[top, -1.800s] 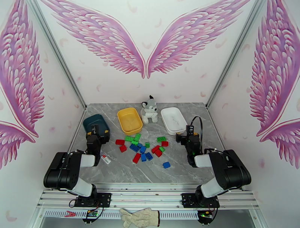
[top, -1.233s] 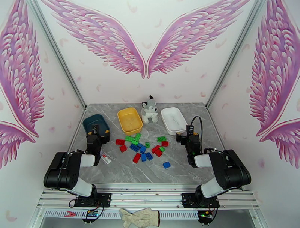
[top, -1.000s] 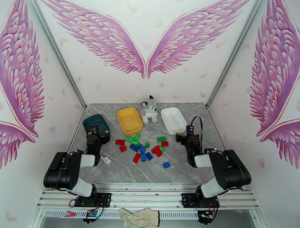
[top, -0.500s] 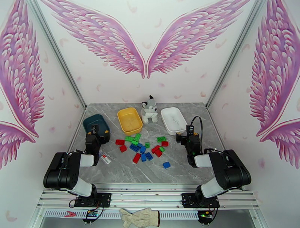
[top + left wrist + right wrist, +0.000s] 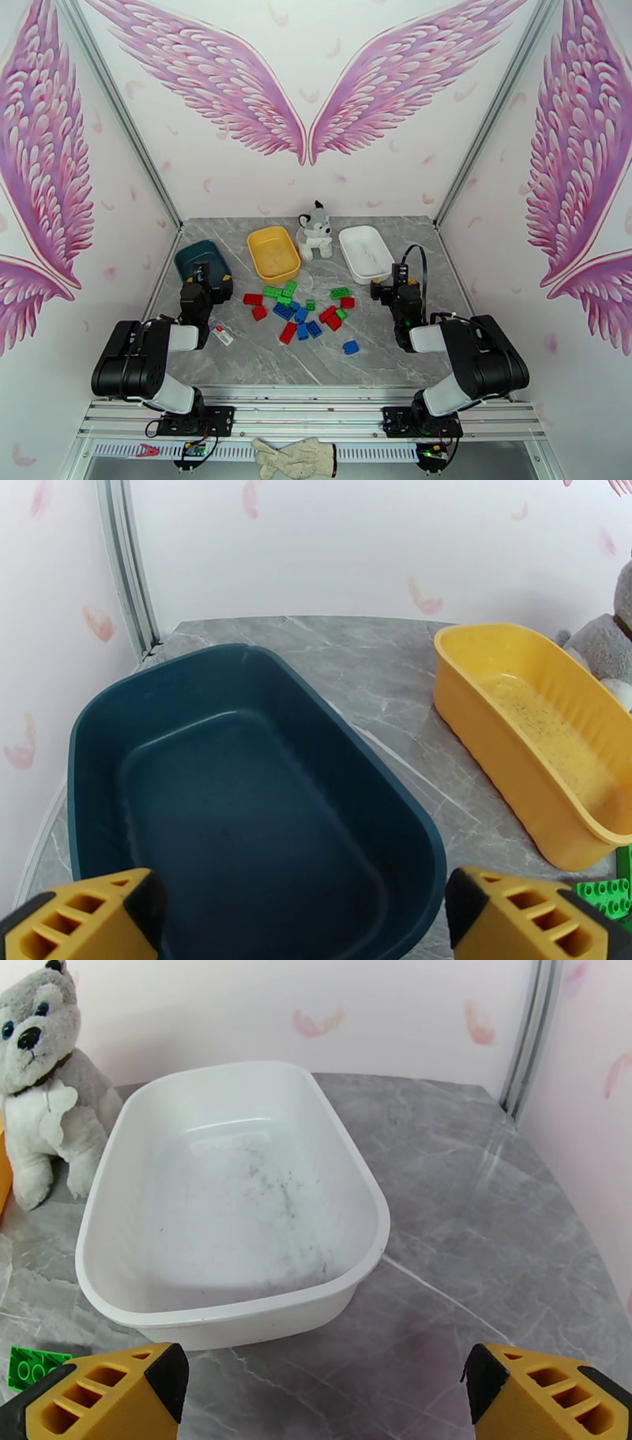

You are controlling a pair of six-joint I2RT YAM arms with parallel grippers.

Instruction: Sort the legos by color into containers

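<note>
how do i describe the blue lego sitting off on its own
On the grey marble table, find the pile of legos in front of the yellow tub. The lone blue lego lies apart from that pile, nearer the front edge and to the right, touching no other brick.

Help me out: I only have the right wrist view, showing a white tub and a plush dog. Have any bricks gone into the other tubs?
Observer: No; in the left wrist view the dark teal tub is bare inside.
Operator: And the third one?
Observer: The yellow tub is bare too.
Operator: So where is everything?
Observer: Overhead, the red, green and blue bricks lie loose on the table, just in front of the tubs.
</note>
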